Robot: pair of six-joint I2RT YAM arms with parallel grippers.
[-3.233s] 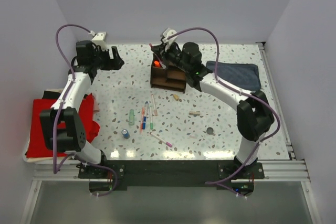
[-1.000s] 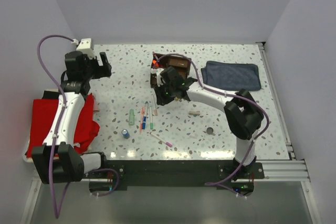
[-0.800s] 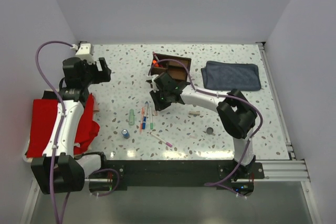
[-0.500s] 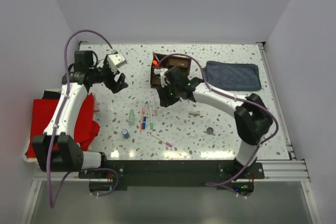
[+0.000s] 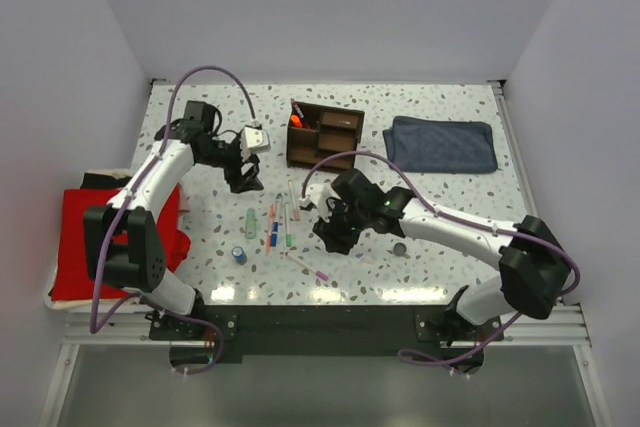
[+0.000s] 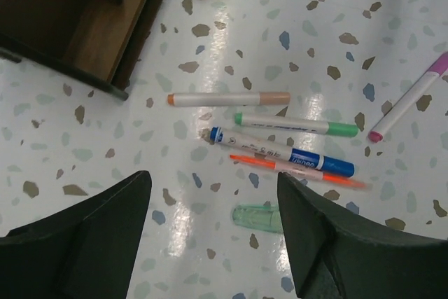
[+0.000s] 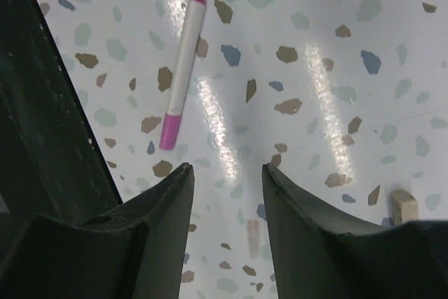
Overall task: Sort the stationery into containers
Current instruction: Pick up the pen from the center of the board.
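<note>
Hovering well nearward of the organizer [image 5: 325, 135], the right pincer [image 7: 227, 222] has its jaws parted with nothing between them. It is no longer at the organizer's left compartment, where it was seconds ago. The orange highlighter [image 5: 297, 119] stands in that compartment beside another marker, so two items are judged delivered.

Left pincer [image 6: 210, 236]: jaws spread wide, empty. It has swung in from the far-left corner to just nearward-left of the organizer, above the pen cluster.

Stationery outstanding, all lying on the counter [image 5: 450, 107] nearward of the organizer:
- tan-capped pen [image 6: 227, 99], green pen [image 6: 294, 124], blue pen [image 6: 283, 153] and thin orange-red pen [image 6: 297, 171], side by side
- pale green tube [image 6: 257, 217], just beside them
- pink pen [image 7: 182, 68], further nearward, just ahead of the right pincer
- blue cylinder [image 5: 239, 255]
- dark disc [image 5: 400, 248]
- tan bit [image 7: 401, 204]

Judgement: both arms are placed for fresh pickups, and most of the sorting remains.

Counter: white speckled terrazzo, glossy, with streaks of glare.

Room: plain pale walls on three sides. A blue-grey cloth [image 5: 440, 144] lies right of the organizer and a red cloth [image 5: 80, 237] far left of it.
</note>
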